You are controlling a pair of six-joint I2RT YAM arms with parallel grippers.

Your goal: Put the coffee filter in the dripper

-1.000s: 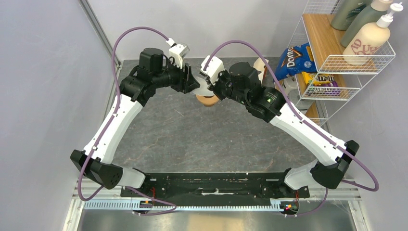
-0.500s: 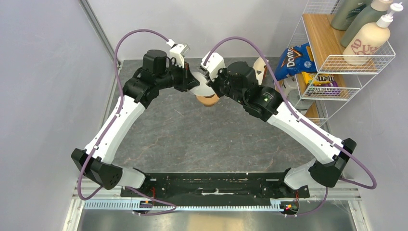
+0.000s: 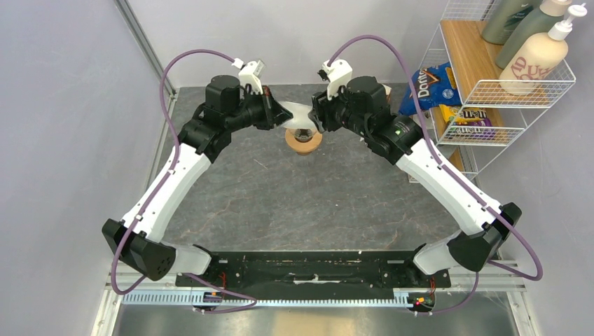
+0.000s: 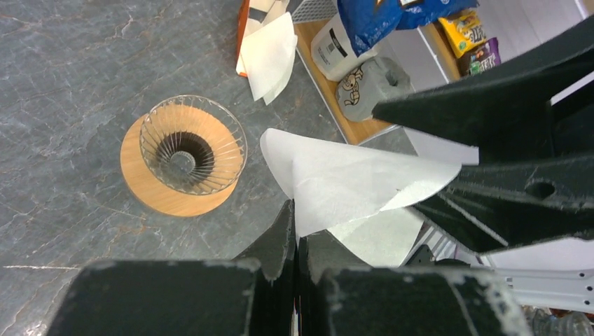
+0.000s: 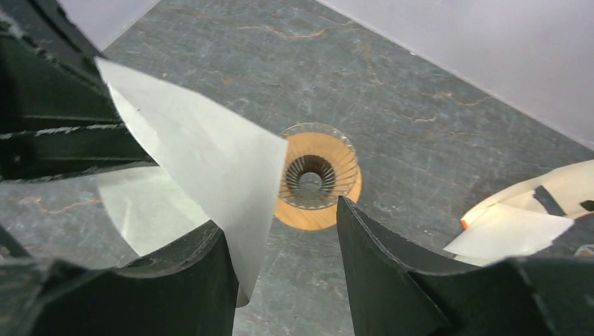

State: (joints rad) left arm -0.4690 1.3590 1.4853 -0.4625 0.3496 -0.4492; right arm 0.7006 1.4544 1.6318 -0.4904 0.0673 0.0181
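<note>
Handover above worktop [image 3: 280, 196]: left tool [image 4: 295, 224] now clamped shut on coffee filter [image 4: 350, 185], right tool [image 5: 280, 224] just sprung apart, now closing again; filter aloft near dripper [image 4: 183, 150], not yet seated

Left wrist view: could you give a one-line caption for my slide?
Left hand grips the white filter; the dripper stands empty nearby.

I work in a robotics lab test cell, not a real kitchen. My left arm [image 3: 168, 185] and right arm [image 3: 448, 185] are bolted to a black base plate [image 3: 315, 266] beside an aluminium rail [image 3: 280, 297] at the near edge of a grey stone-look table [image 3: 280, 203], with purple cables [image 3: 168, 77] looping off them. Plain grey partition walls [image 3: 63, 105] box the table in. On the right, a wire rack [image 3: 490, 91] holds household goods: a Doritos bag [image 3: 431, 84], M&M's packets [image 3: 469, 122] and pump bottles [image 3: 536, 59].
</note>
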